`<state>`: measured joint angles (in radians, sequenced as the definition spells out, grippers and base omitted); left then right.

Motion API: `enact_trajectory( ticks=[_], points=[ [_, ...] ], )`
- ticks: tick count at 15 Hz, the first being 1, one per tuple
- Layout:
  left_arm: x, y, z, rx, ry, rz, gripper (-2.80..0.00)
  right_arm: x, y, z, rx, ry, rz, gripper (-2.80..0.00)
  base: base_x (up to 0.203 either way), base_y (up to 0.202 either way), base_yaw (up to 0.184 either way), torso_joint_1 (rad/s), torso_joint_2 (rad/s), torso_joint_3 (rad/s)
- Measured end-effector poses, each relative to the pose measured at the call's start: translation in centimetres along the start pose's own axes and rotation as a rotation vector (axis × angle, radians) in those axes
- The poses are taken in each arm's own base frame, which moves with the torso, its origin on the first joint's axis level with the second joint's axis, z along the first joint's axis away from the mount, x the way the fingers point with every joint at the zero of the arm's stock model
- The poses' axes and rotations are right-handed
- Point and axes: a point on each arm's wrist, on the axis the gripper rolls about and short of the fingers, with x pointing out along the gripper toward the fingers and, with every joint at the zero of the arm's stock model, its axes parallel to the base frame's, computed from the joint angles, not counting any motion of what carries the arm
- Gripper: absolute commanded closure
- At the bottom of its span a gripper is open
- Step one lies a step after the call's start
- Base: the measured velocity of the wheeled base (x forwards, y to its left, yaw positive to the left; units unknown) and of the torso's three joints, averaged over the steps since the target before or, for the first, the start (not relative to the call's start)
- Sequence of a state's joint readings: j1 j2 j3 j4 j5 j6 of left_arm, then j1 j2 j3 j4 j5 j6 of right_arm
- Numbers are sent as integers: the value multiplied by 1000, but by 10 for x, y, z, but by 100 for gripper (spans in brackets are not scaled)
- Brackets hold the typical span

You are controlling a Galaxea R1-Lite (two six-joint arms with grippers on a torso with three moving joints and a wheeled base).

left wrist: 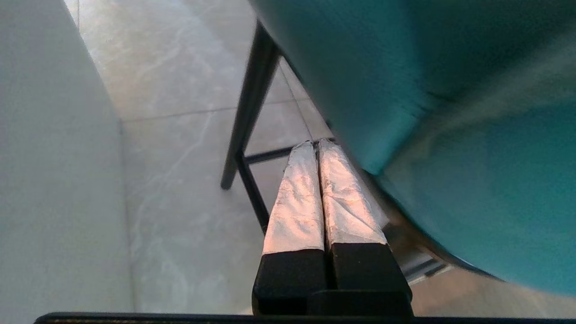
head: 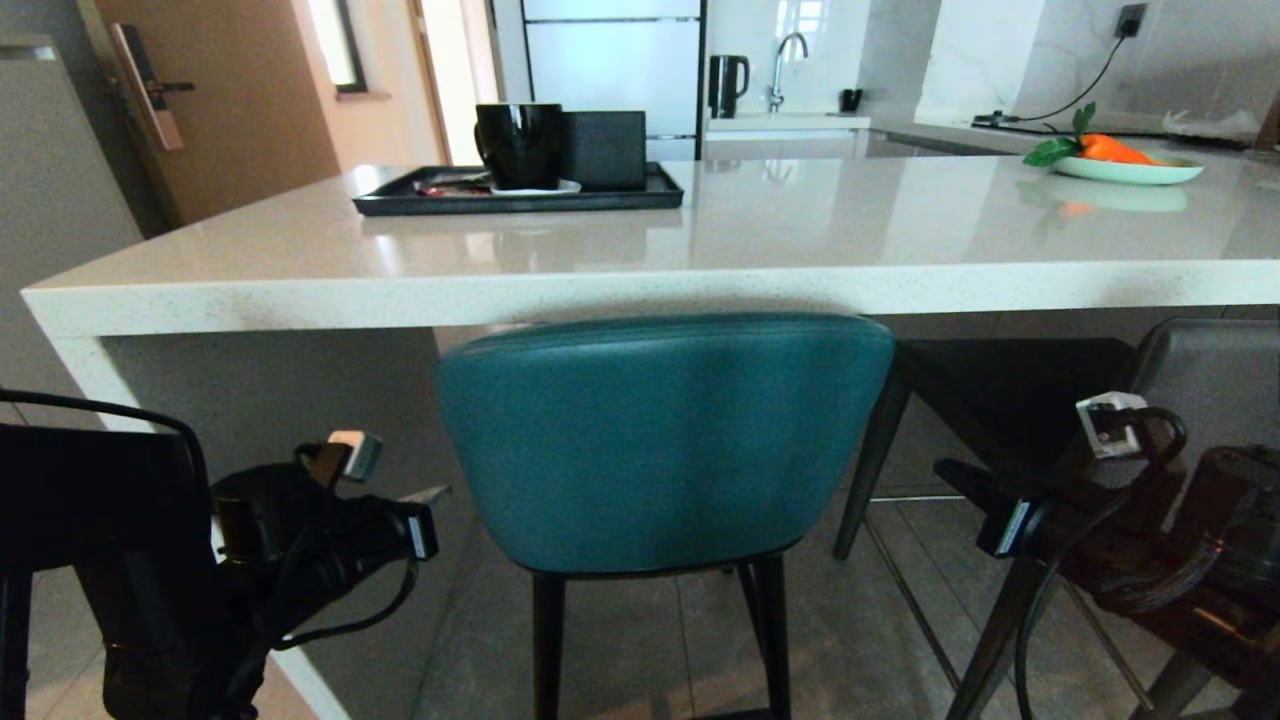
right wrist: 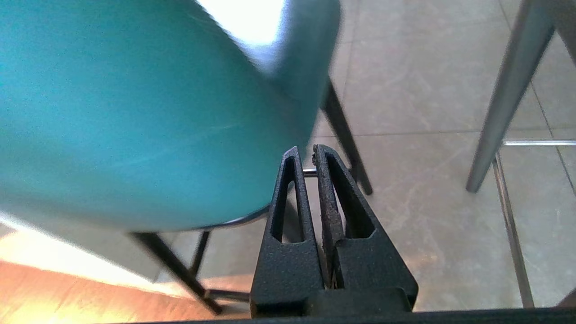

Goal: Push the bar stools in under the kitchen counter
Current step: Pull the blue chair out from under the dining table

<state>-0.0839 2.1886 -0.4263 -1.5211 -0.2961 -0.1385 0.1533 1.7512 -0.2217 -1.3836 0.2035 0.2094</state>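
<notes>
The teal stool [head: 665, 445] is standing right in front of the robot, its curved back rising just to the thick front edge of the counter [head: 640, 285]. How far its seat is reaching under the slab is hidden behind the back, so it is looking only partly tucked in at best. The grey stool [head: 1215, 385] is sitting to the robot's right, beside the teal one, with its back showing below the counter edge and its dark legs running down to the tiled floor [head: 880, 640]; it too is appearing to stand out from the counter.

The left gripper [left wrist: 315, 145] is hanging low beside the teal stool's left side, between the stool and the counter's white side leg [left wrist: 54, 171], its jaws pressed together on nothing. The right gripper [right wrist: 306, 153] is hanging low on the stool's other side, near a thin black leg [right wrist: 344, 135], its jaws also closed and empty. Whether either one is touching the stool cannot be told.

On the counter, a black tray [head: 520, 195] with a mug and a plate [head: 1130, 170] with a carrot are sitting well back from the edge.

Judging from this, the pushing is at an early stage: the teal stool seems the one in hand, and the grey one is waiting.
</notes>
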Motion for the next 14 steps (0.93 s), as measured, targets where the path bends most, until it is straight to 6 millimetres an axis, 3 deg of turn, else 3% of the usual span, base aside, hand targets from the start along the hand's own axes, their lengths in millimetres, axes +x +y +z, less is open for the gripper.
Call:
enact_trajectory(
  ticks=[3, 6, 8, 11, 14],
  points=[
    [9, 11, 5, 3, -24, -74, 0, 16, -30, -13, 26, 3, -8, 0, 0, 0, 0, 0, 0, 0],
    [14, 21, 5, 1, -28, -115, 0, 26, -48, -16, 38, 14, 11, 0, 0, 0, 0, 0, 0, 0],
    [14, 24, 9, 7, -39, -168, 0, 33, -49, -13, 24, -2, 33, 0, 0, 0, 0, 0, 0, 0],
    [23, 21, 32, 39, -128, -185, 0, 45, -41, -3, -3, -48, 75, 0, 0, 0, 0, 0, 0, 0],
    [38, 20, 47, 60, -207, -124, 0, 58, -30, 6, -27, -91, 123, 0, 0, 0, 0, 0, 0, 0]
  ],
)
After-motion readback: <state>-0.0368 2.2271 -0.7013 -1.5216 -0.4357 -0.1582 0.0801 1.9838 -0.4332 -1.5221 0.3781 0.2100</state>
